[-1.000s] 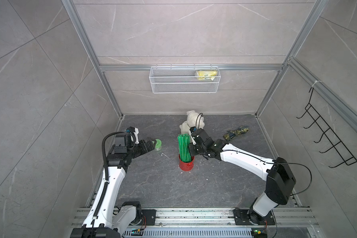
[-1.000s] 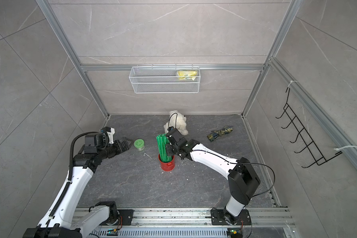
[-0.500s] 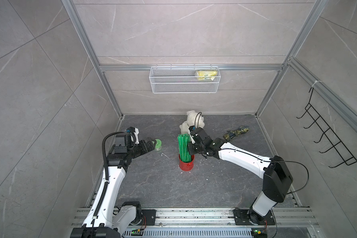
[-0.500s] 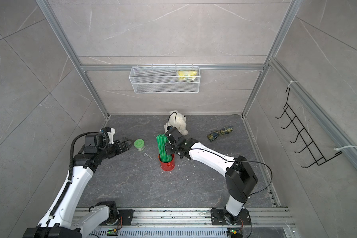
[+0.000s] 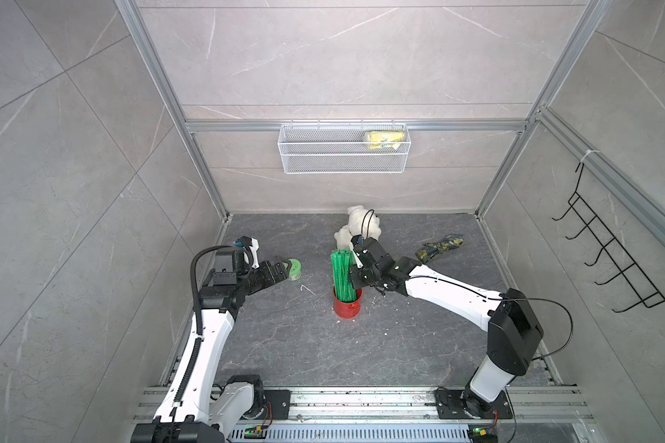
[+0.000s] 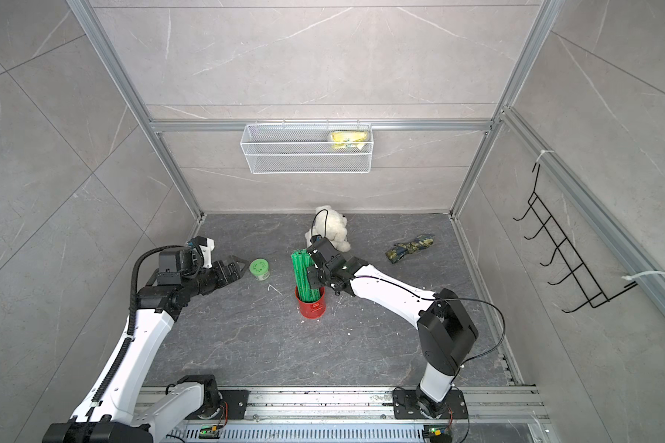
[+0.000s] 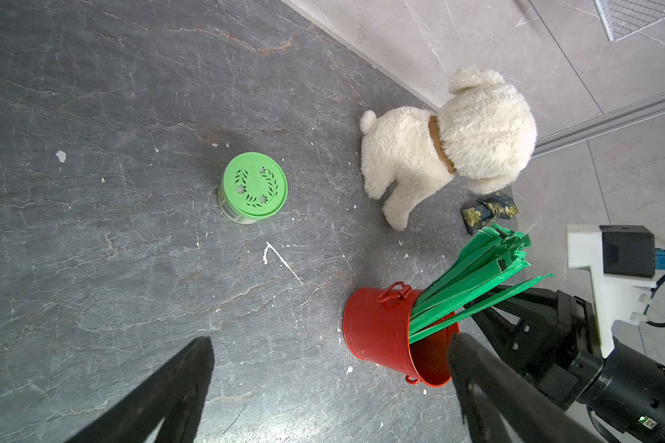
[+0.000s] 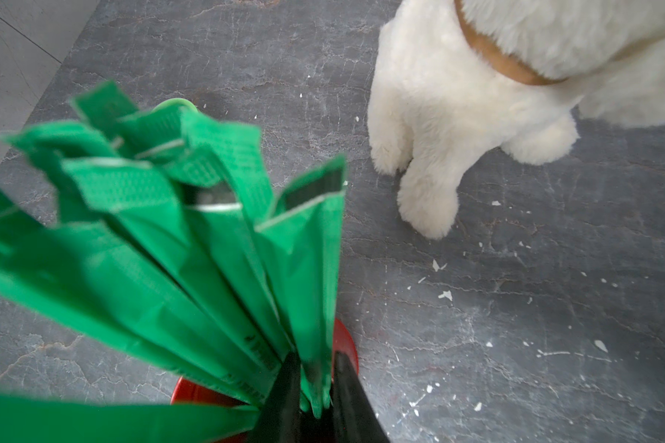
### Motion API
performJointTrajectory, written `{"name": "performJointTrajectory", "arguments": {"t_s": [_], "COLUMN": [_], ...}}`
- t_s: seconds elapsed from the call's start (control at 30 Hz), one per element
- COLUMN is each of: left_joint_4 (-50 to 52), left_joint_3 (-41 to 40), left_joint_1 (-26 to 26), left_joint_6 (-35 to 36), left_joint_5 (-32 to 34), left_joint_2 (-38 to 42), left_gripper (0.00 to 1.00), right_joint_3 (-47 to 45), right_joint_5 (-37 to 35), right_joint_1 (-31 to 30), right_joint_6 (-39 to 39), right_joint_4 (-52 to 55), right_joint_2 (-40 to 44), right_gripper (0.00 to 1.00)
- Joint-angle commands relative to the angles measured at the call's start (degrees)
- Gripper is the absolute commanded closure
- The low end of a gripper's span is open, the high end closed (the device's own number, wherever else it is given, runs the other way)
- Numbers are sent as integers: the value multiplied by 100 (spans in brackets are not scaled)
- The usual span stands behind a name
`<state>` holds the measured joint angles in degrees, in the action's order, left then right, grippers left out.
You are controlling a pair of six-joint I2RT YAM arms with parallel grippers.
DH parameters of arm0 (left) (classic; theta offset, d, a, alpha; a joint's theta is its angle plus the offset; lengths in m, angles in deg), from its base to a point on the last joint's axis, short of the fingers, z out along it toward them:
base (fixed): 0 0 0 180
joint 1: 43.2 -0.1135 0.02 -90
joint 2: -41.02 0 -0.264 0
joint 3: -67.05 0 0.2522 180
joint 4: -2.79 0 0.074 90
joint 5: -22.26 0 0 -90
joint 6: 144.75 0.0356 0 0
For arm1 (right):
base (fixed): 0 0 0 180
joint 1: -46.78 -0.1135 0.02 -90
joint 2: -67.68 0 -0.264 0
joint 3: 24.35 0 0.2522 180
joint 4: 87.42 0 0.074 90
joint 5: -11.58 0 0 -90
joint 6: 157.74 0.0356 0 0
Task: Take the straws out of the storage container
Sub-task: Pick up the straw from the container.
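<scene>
Since the right gripper (image 8: 316, 360) is already on the bundle, the step in hand is the pull, not the approach. The right wrist view shows its black fingers (image 8: 346, 391) drawn narrow, one either side of one or two straws (image 5: 342, 276), low down just above the rim. It looks like a real pinch, but the blur there means I can't be sure how many are caught.

The straws all stand in the storage container (image 5: 348, 307), the red can upright mid-floor, fanned out at their tops. None are out yet.

The left gripper (image 6: 240, 266) is spread wide and empty, near the green-lidded jar (image 6: 259, 268) and well apart from the can.

For a clean pull:
- Lift along the straw's own axis, straight up. A sideways drag would likely tip the can.
- Go high enough that the lower ends clear the rim before moving sideways. The straws are far taller than the can.
- Keep the squeeze moderate, since thin sticks probably crease easily.
- Watch for neighbouring straws riding up by friction, or the can lifting with them. If it does, bring the left gripper over to brace the can wall.
- Move away from the plush dog (image 5: 361, 226), which sits close behind.
</scene>
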<state>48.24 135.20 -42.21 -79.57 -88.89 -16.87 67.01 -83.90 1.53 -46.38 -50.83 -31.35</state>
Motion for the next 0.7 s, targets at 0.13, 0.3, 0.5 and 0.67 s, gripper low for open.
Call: {"name": "performJointTrajectory", "arguments": {"t_s": [0.13,0.3,0.5,0.67], "left_joint_4": [29,40,50,66], "left_joint_3": [109,108,124,136], "left_joint_1": [6,6,6,6], "left_joint_6": [193,191,192,197], "left_joint_5": [-16,-21,-28,-46], "left_joint_2": [6,-3,-44,-57], "left_gripper": [0,0,0,0], "right_joint_3": [109,106,97,111], "right_joint_5": [73,112,148,207], "right_joint_1": [24,24,21,25], "right_joint_6": [-115,-133,-133,-157], "right_joint_4": [-39,-59,-68,-83], "right_joint_2": [-79,-117,-132,-143], "right_gripper": [82,82,83,78]}}
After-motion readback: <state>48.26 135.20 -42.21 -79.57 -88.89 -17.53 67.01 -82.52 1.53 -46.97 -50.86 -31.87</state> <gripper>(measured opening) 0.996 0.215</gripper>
